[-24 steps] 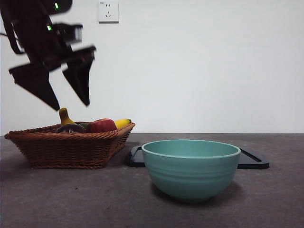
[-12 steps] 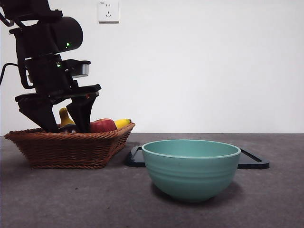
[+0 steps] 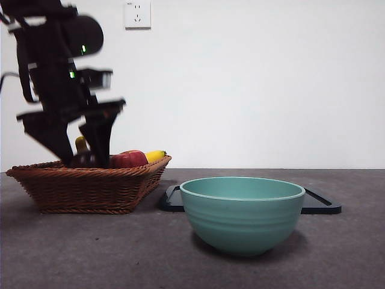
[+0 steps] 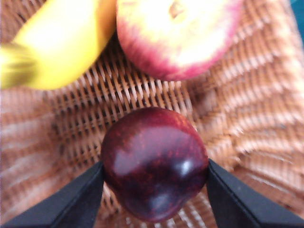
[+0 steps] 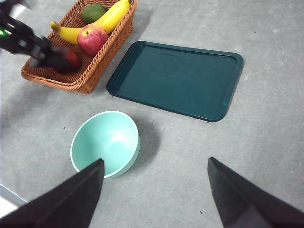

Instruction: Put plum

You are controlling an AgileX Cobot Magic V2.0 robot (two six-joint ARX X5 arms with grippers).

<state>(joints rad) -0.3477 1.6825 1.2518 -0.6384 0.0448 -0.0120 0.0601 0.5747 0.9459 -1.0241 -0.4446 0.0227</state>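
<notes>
1. My left gripper (image 4: 154, 190) reaches down into the wicker basket (image 3: 84, 183), jaws clamped on either side of the plum (image 4: 154, 164).
2. Red apple (image 4: 178, 35) & banana (image 4: 52, 52) lie just beyond the plum.
3. My right gripper (image 5: 154, 187) hangs high w/ jaws spread wide, teal bowl (image 5: 105, 141) & dark tray (image 5: 178, 78) below it.

basket (image 5: 90, 71): holds banana (image 5: 102, 21), apple (image 5: 91, 39), green fruit (image 5: 93, 12)
tray (image 5: 175, 78): beside basket
bowl (image 3: 242, 211): near tray
</notes>
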